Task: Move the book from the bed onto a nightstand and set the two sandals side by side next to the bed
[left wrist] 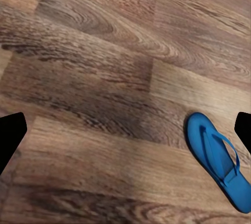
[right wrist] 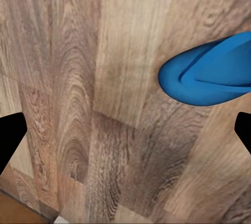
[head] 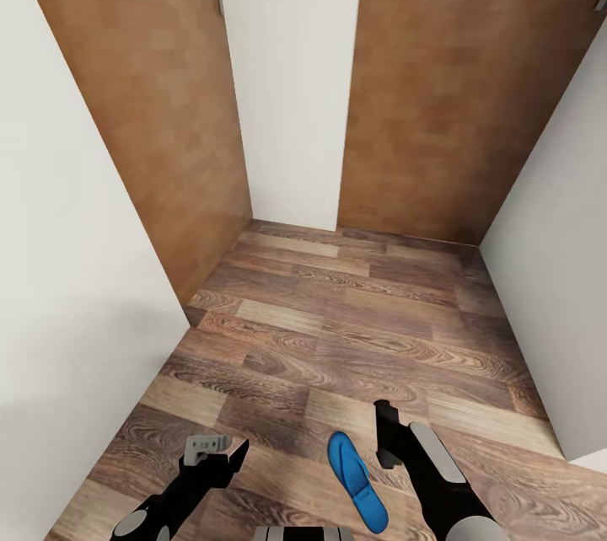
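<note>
**One blue sandal on the floor between my two hands**

The sandal I have in sight is a flat, bright blue flip-flop lying sole-down on the wood plank floor, low in my head view. From the left wrist camera I can see its thong strap forking toward the toe end. Its long axis runs roughly away from me, slightly angled: the narrower rounded end points off toward the doors, the wider end comes back toward my base and a little to my right. Which end is toe and which heel I can't settle from the head view alone.

It lies between my hands, just beside the right hand and farther from the left hand. Both hang above the planks holding nothing; the right one's fingers stand wide apart in its wrist view, and so do the left's.

Beyond, two tan wooden doors flank a white wall.
</note>
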{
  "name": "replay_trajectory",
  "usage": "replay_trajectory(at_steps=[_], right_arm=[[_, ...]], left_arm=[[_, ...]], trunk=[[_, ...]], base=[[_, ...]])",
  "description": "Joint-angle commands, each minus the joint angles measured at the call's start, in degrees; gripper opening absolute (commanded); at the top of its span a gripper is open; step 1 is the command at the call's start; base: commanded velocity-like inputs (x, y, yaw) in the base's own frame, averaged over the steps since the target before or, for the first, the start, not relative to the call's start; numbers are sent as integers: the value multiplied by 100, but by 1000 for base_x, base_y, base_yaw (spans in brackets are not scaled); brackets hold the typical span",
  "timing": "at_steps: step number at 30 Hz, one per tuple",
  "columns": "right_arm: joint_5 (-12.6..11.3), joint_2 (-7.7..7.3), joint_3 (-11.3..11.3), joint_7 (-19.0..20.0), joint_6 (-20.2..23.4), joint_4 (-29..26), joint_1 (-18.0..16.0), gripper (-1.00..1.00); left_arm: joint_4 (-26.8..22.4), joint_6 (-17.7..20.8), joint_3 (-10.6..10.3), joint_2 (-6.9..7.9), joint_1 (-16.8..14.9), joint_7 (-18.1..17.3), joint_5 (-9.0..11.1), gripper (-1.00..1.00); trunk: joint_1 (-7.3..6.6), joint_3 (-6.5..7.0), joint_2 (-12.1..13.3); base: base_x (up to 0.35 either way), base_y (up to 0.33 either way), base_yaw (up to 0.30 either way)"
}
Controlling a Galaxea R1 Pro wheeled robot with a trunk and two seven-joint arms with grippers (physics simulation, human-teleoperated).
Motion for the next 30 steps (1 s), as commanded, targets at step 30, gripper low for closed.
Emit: replay_trajectory(at_steps=[30], right_arm=[[-1174, 12, -46, -210, -1756, -22, -9, 100]], left_arm=[[-14, 57, 17, -6, -4, -36, 60, 100]], trunk=[[-1, -5, -2]], base=[[0, 0, 0]])
